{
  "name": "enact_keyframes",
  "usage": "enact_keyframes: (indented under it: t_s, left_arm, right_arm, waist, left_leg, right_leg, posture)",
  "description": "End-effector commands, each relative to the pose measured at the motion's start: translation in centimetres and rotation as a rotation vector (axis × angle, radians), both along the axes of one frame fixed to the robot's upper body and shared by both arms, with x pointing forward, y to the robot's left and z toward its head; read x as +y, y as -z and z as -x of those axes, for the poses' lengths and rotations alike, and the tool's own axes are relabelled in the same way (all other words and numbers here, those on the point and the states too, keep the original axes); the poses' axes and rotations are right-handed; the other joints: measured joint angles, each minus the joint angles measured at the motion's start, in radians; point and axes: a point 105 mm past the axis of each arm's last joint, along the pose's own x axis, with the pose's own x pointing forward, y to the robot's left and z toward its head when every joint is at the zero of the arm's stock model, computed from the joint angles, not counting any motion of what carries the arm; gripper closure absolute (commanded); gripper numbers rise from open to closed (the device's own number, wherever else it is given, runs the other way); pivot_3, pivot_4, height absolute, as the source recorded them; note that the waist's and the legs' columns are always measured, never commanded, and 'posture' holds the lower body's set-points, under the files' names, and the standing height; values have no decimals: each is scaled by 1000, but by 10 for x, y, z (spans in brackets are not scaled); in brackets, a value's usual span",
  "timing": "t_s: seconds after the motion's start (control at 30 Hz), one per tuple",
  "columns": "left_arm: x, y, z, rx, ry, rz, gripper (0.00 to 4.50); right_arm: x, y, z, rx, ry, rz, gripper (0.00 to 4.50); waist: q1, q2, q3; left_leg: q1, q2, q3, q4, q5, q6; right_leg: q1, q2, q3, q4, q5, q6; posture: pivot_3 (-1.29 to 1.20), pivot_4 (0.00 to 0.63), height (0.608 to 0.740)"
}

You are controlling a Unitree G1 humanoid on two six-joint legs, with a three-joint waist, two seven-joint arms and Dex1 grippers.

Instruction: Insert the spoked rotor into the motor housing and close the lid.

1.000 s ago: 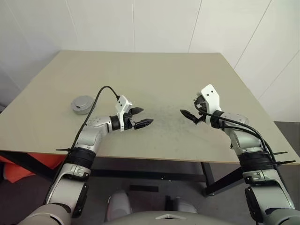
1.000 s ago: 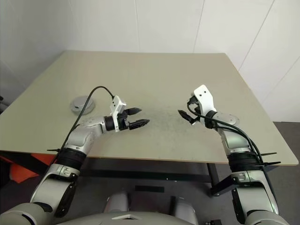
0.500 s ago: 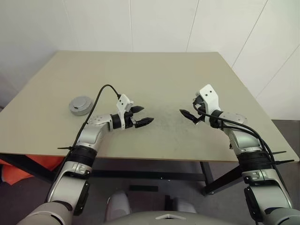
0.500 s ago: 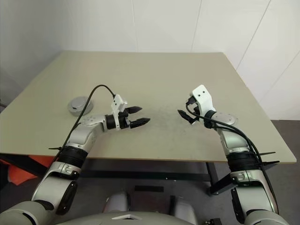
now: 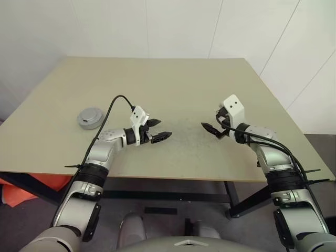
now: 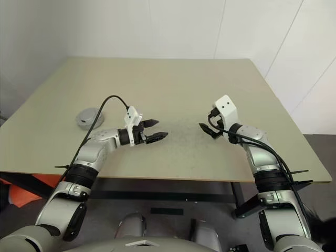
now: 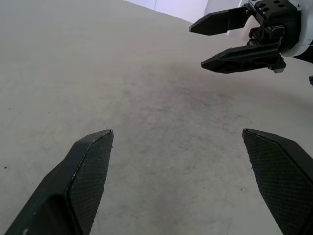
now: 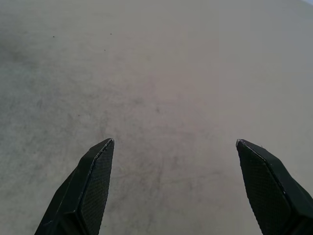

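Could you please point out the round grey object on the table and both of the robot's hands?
round grey object [image 5: 91,117], left eye view, its top face.
left hand [image 5: 159,129], left eye view, between its open fingertips.
right hand [image 5: 212,119], left eye view, between its open fingertips.

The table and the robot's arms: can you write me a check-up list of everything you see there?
Surface: tan table, a faint dark smudge in the middle between the two grippers.
Job's things: a round grey disc-shaped part lies flat near the table's left edge, apart from both grippers; its inside is hidden, so which part it is cannot be told.
Clutter: nothing seen.
Grippers: left gripper open, holding nothing, above the table; right gripper open, holding nothing, facing the left one across the smudge.
Cables: a black cable loops up from the left forearm to its wrist; black cables run along the right forearm.
Surroundings: white panelled wall behind; something orange under the table's left side.
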Motion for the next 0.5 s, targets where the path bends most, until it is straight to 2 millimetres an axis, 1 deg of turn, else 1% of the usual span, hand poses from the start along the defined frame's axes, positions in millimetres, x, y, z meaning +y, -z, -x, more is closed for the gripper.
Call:
enact_keyframes:
  t_s: [0.03, 0.23, 0.33, 0.4, 0.5]
  left_arm:
    - [0, -12, -3, -52, -6, 15, 27]
    - [0, -12, -3, -51, -8, 15, 27]
    - [2, -14, -7, -67, -36, 25, 27]
    - [4, -17, -12, -79, -68, 32, 27]
    - [6, -18, -15, -87, -88, 33, 27]
  right_arm:
    - [2, -15, -6, -57, -11, 11, 0]
    - [2, -15, -6, -56, -8, 12, 0]
    - [-4, -18, -11, -82, 36, 13, 0]
    - [-12, -21, -18, -101, 88, 16, 0]
    - [-16, -23, -21, -112, 109, 17, 0]
  waist:
    - [0, 0, 0]
    - [0, 0, 0]
    - [0, 0, 0]
    - [-1, 0, 0]
    - [-1, 0, 0]
  left_leg:
    - [0, 0, 0, 0, 0, 0]
    - [0, 0, 0, -1, 0, 0]
    - [0, 0, 0, -1, 0, 0]
    - [0, 0, 0, -1, 0, 0]
    - [-1, 0, 1, -1, 0, 0]
  right_leg:
    - [0, 0, 0, 0, 0, 0]
    - [0, 0, 0, 0, 0, 0]
    - [-1, 0, 0, -1, 0, 0]
    - [-1, 0, 0, -1, 0, 0]
    - [-1, 0, 0, -1, 0, 0]
  posture:
    - [0, 0, 740]
    - [0, 0, 740]
    - [0, 0, 740]
    - [0, 0, 740]
    - [0, 0, 740]
